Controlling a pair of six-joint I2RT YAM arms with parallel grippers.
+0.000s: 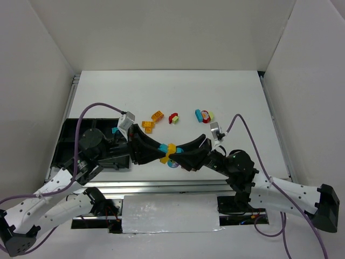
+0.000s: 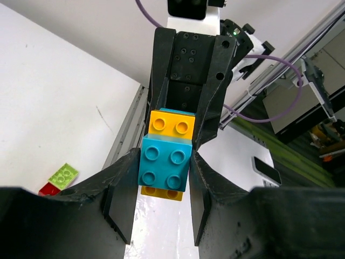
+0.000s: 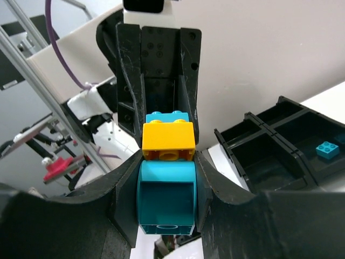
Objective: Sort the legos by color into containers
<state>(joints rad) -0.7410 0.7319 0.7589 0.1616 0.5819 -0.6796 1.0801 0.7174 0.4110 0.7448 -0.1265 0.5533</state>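
both grippers are brought tip to tip over the near edge of the table (image 1: 161, 86), with one brick stack (image 1: 168, 149) shared between them. left gripper (image 2: 164, 181) is clamped on a cyan 2x2 brick (image 2: 164, 162), studs toward its camera, a finger pressed on each side. a yellow brick (image 2: 172, 123) is seen just beyond, inside the opposing jaws. right gripper (image 3: 167, 202) is pinched on a cyan block (image 3: 167, 197), hollow side toward its camera, with the yellow brick seated against it. loose legos are left farther back on the table: an orange brick (image 1: 157, 115), a second orange brick (image 1: 147, 125), a red-yellow piece (image 1: 173, 118) and a cyan-red-lime cluster (image 1: 204, 115). the black tray (image 1: 67, 132) is largely covered by the left arm. a small cyan brick (image 3: 327, 149) is seen in one of its compartments.
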